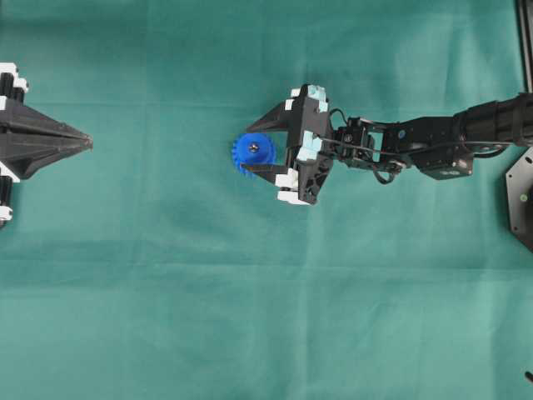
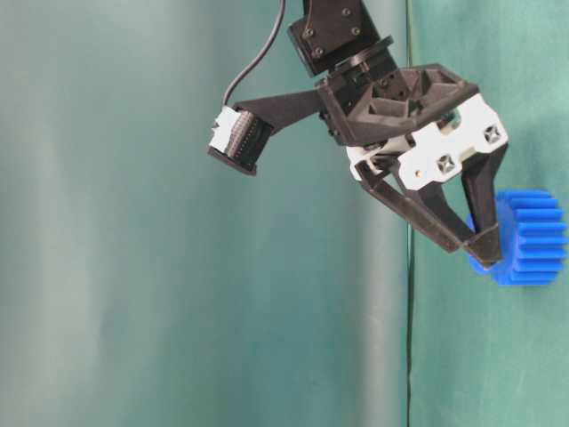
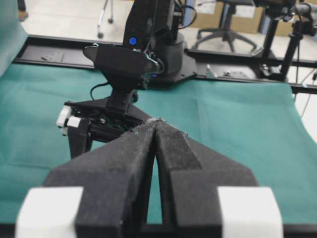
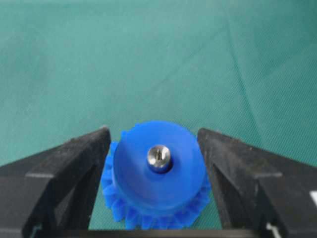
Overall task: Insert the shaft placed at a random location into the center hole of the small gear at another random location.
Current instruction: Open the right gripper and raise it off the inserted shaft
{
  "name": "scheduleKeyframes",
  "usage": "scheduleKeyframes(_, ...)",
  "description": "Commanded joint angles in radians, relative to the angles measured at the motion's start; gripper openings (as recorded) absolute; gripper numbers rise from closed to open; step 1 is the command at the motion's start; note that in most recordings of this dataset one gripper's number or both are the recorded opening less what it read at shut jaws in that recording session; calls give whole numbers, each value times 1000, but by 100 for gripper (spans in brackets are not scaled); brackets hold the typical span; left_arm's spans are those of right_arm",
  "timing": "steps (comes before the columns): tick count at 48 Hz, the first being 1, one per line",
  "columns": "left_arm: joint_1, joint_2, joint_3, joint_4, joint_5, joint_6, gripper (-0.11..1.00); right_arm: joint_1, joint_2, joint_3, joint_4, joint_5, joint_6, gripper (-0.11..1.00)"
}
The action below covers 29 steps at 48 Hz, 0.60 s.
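With the right gripper's (image 4: 156, 198) spread black fingers (image 4: 69, 168) flanking, not grasping, the bright blue toothed plastic gear (image 4: 156, 173) near the green cloth's (image 4: 158, 59) middle, retreat straight so you spare the seated silvery metal shaft (image 4: 159, 157); the left gripper (image 3: 156, 130) rests pinched empty.

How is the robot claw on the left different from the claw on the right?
The left gripper has its black fingers pressed together into a point, while the right gripper has its fingers spread apart. The left gripper sits at the edge of the green cloth with nothing near it; the right gripper reaches to the middle, one finger on each side of the bright blue toothed plastic gear. Both have black fingers.
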State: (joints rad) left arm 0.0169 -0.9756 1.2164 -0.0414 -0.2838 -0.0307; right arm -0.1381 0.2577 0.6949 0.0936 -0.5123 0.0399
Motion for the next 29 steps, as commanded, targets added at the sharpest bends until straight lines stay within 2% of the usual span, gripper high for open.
scheduleKeyframes(1, 2, 3, -11, -2, -3, 0, -1, 3, -54, -20, 0, -3, 2, 72)
scheduleKeyframes(12, 2, 5, -11, -2, -3, 0, -1, 5, -153, -11, -11, 28, -8, 72)
scheduleKeyframes(29, 2, 5, -11, -2, -3, 0, -1, 15, -190, 18, -11, 48, -5, 72)
